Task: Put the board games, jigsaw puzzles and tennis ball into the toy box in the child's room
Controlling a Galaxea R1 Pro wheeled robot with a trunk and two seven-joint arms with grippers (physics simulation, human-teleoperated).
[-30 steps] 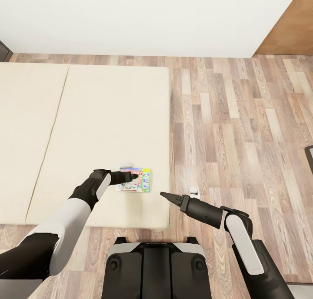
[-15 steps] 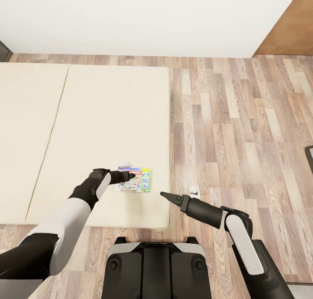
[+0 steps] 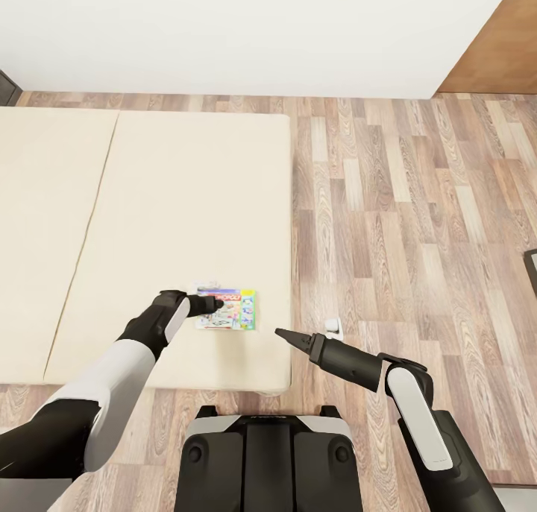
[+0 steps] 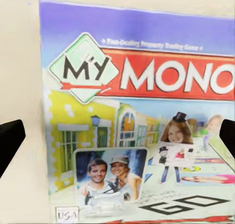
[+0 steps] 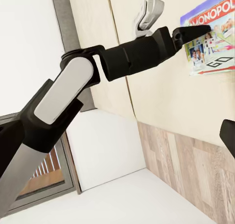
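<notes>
While the board game [image 3: 226, 308] lies flat on the bed [image 3: 179, 221] near its edge | left gripper [image 3: 212, 303] over it, jaws spread; right gripper [image 3: 287, 336] idle, jaws spread | judged early; nothing boxed yet

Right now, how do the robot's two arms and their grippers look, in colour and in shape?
Both arms have glossy black jointed segments with white-grey shell panels on the forearm and upper arm. The left gripper and the right gripper are matte black and taper to narrow, pointed fingers. No cables or markings are visible.
</notes>
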